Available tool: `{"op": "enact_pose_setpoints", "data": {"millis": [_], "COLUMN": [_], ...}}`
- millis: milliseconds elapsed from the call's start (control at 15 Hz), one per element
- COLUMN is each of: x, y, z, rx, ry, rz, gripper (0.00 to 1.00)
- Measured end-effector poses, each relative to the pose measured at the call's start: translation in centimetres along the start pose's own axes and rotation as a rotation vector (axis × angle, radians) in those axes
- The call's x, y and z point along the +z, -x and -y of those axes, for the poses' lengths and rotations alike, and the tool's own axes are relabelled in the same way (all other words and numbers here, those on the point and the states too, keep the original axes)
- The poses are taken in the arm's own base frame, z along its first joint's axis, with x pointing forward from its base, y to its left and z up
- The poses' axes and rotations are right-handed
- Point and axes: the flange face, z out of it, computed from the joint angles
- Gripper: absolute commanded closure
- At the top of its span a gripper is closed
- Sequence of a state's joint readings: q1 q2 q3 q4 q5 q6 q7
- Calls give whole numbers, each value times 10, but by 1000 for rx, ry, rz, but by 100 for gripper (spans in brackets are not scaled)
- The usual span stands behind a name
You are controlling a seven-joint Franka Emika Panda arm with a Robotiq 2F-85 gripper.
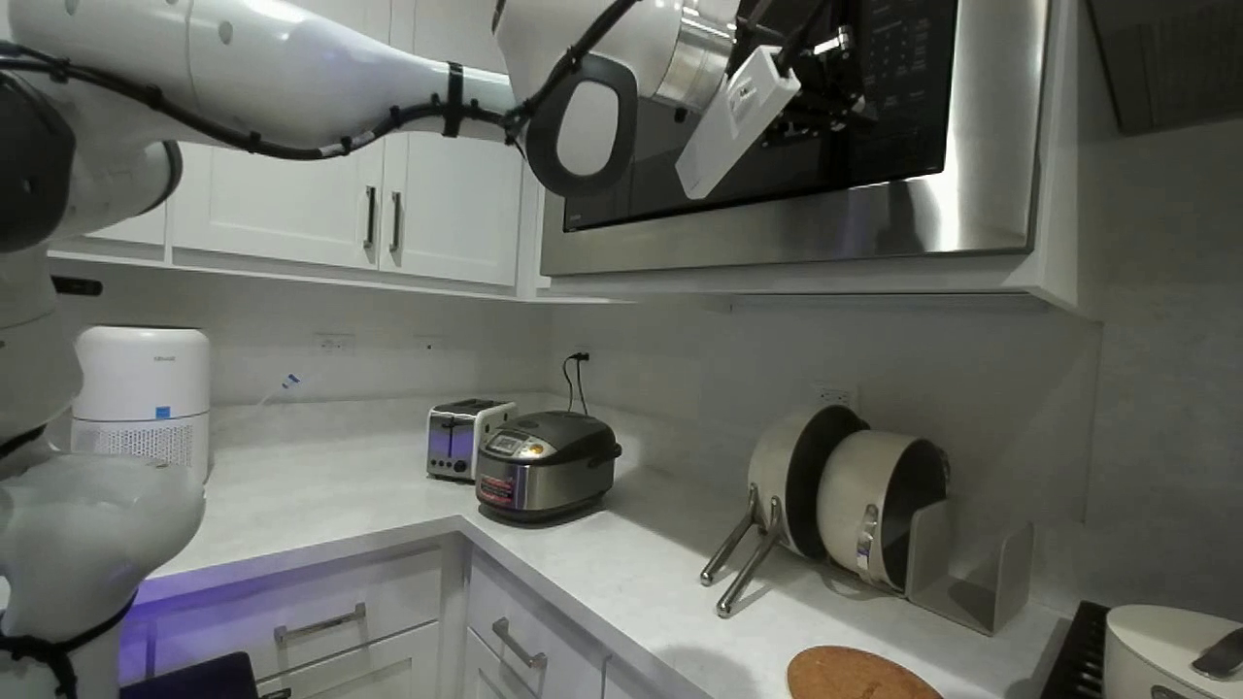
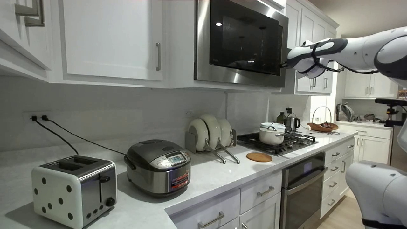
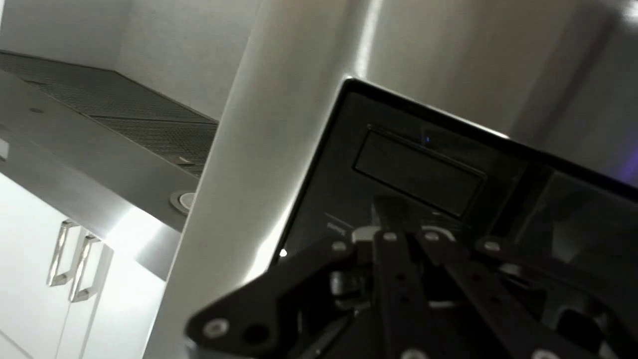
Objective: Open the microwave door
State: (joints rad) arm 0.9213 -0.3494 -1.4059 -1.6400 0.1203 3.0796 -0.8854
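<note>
On the counter [image 2: 219, 174], left to right in an exterior view: toaster [image 2: 74, 190], rice cooker [image 2: 159, 170], rack [image 2: 190, 143] with pans [image 2: 211, 132] on edge, cooktop [image 2: 249, 140] with pot [image 2: 271, 137]. Between rack and counter front: trivet [image 2: 259, 157]. Beyond the cooktop: kettle [image 2: 290, 124], then basket [image 2: 318, 128]. Above the rack: microwave door [image 2: 244, 38], with control panel [image 1: 903, 58] to its right. Before that panel: hand [image 3: 396, 217].

Cameras about the microwave [image 2: 241, 41]
Both exterior views share it, obliquely from below; wrist view faces it closely, tilted.
</note>
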Motion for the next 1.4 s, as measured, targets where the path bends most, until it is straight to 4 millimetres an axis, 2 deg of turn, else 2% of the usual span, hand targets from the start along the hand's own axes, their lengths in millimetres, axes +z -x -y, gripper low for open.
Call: {"op": "enact_pose_setpoints", "data": {"millis": [200,333,867,1400], "x": [5,5,-1,-26], "y": [-9,-14,-26,-30], "z": [10,10,-5,-31], "rx": [13,22,62,80], "ry": [-46,-74,-227,-353], "rz": [-11,-12,37,100], "gripper": [100,100,100,100]}}
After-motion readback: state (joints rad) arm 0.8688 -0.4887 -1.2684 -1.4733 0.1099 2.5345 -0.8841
